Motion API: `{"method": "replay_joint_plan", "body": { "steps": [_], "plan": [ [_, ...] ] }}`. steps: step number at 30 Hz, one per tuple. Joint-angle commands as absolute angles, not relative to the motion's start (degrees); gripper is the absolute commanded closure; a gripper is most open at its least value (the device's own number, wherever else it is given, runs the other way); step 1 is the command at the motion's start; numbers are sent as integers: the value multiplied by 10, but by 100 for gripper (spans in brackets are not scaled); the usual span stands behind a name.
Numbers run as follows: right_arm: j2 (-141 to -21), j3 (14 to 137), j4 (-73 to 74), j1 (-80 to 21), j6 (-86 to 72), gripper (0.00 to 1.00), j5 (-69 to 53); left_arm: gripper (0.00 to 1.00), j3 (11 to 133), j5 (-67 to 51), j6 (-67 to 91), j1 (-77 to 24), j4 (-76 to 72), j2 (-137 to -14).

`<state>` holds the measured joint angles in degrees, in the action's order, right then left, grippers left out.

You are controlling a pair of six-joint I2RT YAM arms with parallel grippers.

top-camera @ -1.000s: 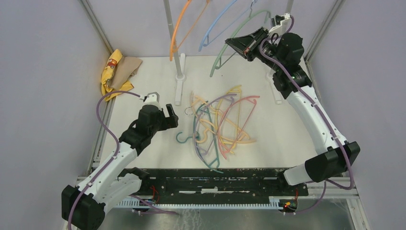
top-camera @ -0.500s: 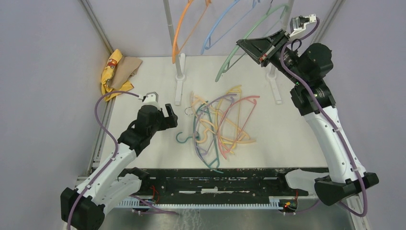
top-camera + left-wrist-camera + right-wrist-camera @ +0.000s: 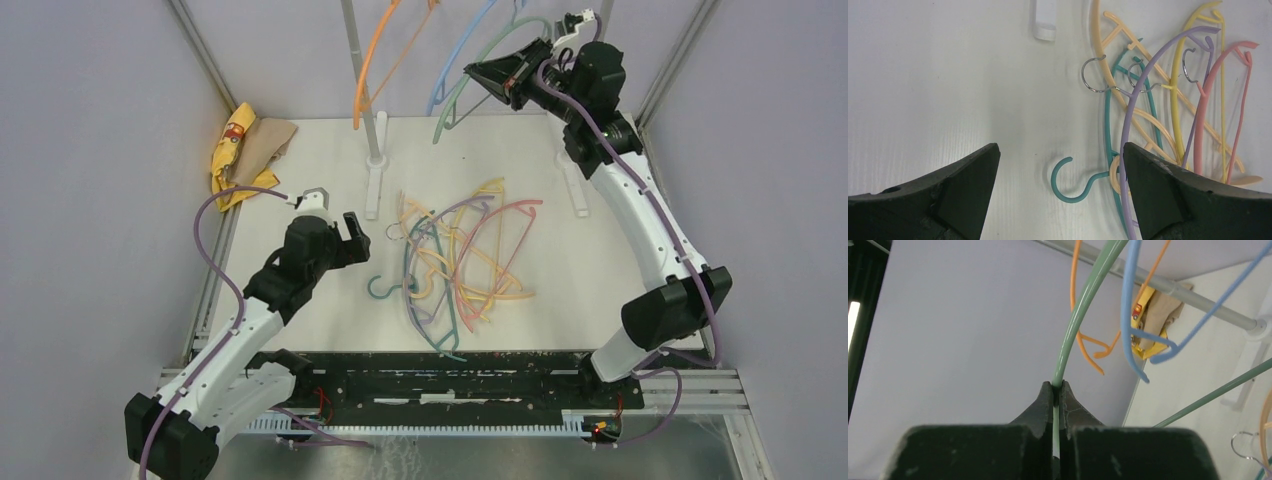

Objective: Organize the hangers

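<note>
Step in hand, as I judge it: hanging the sage-green thin plastic hanger (image 3: pixel 1066 340) on the rack; right gripper (image 3: pixel 1058 386) is clamped on the hanger's arm, high at the far side, just beside the hanging blue plastic hanger (image 3: pixel 1126 300) and orange plastic hanger (image 3: pixel 370 60); the green hook is out of frame, so I cannot tell whether it sits on the grey horizontal rail (image 3: pixel 1173 290); next move calls for seating the hook, then releasing gently so the neighbours do not swing off.

Left gripper (image 3: pixel 1059 152) hovers low over the worktop, jaws wide apart and empty, the teal hanger hook (image 3: pixel 1070 182) just below the gap; tangled pile of peach, yellow, purple, pink and teal hangers (image 3: pixel 465 260) lies mid-worktop, waiting.

White worktop (image 3: pixel 300 190); crumpled yellow-and-tan cloth (image 3: pixel 245 150) at its far left corner; pale grey walls around.
</note>
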<state>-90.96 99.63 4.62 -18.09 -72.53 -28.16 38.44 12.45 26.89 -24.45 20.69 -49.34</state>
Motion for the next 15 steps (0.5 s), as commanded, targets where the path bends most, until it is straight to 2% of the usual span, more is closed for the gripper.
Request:
{"method": "replay_joint_plan", "body": {
  "steps": [1, 15],
  "plan": [
    [-922, 1096, -27, -157, -712, 99, -294, 0, 408, 140, 262, -240, 191, -495],
    [-1035, 1178, -61, -105, -792, 99, -333, 0, 406, 148, 265, -241, 197, -498]
  ]
}}
